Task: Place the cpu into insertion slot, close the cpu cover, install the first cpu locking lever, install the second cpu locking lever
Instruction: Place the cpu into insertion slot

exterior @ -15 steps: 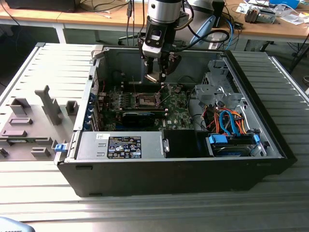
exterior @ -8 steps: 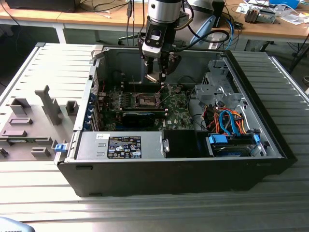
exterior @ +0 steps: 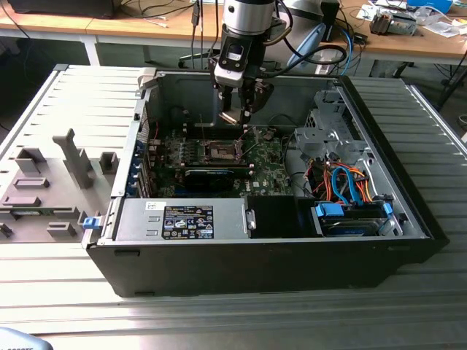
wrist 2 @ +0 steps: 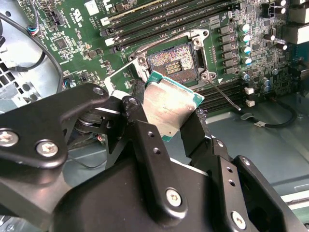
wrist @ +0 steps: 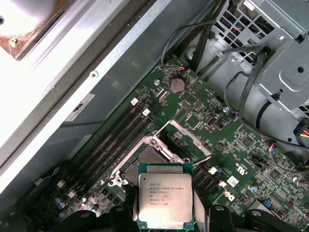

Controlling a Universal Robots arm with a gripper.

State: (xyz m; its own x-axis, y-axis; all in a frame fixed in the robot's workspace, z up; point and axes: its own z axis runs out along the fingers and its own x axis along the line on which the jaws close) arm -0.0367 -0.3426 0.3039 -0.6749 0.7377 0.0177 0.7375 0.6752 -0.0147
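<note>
The small, flat, square cpu [wrist 2: 171,108], with a dull silver-grey metal top and a thin green edge, is pinched by its sides in the black metal pincer [wrist 2: 169,123] and is held above the square, dark insertion slot [wrist 2: 175,62], apart from it. The fine brownish pin field could be bent by a misaligned or slanted lowering, and the smooth, hard edges could slip from the grip.
</note>
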